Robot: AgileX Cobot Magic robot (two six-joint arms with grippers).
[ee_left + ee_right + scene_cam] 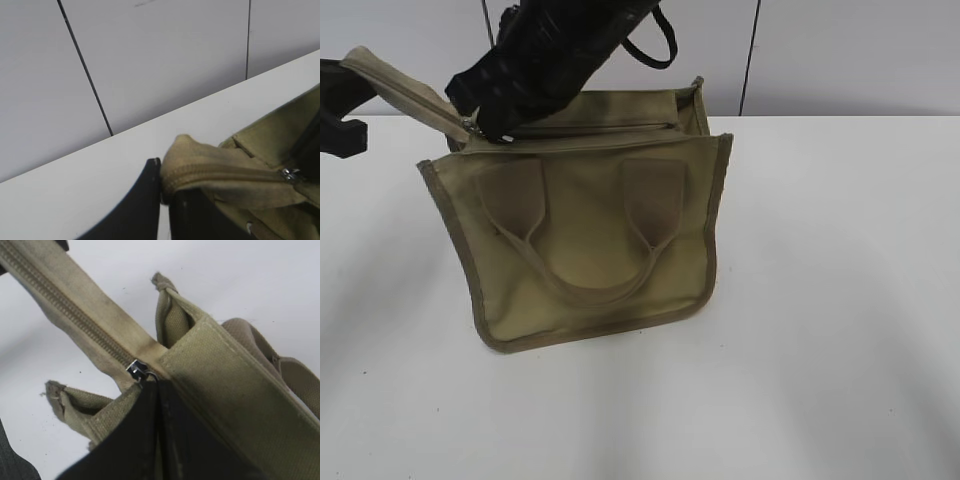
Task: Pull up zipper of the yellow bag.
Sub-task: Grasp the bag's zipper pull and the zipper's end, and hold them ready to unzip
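Right wrist view showed the right fingers pinching the zipper at the yellow bag corner, while the left fingers clamped the zipper tail taut for counter-tension above the bench.

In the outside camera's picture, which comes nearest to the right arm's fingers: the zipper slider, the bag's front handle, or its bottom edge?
1. zipper: right at the right gripper, at the yellow bag's upper left corner.
2. front handle: lower, mid-panel.
3. bottom edge: lowest, nearest the camera.
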